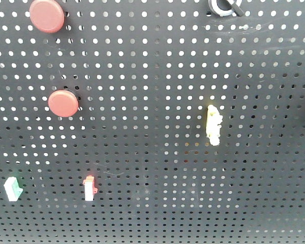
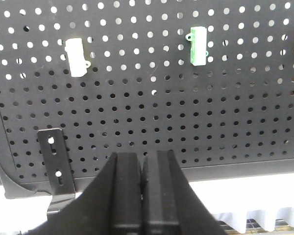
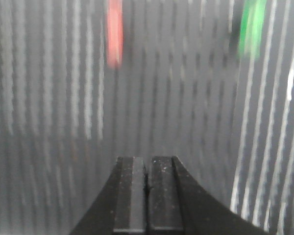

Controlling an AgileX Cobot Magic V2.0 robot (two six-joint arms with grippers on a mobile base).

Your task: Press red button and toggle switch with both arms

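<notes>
- Two round matte red buttons sit on the dark perforated metal pegboard (image 1: 157, 127), the larger red button (image 1: 47, 15) top left, the other (image 1: 63, 103) below it.
- Silvery ring-collared toggle switch (image 1: 224, 7) sits at the top edge, right.
- Left end effector (image 2: 142, 171) is pressed together below the board.
- Right end effector (image 3: 147, 178) is likewise pressed together; its view is motion-blurred.
</notes>
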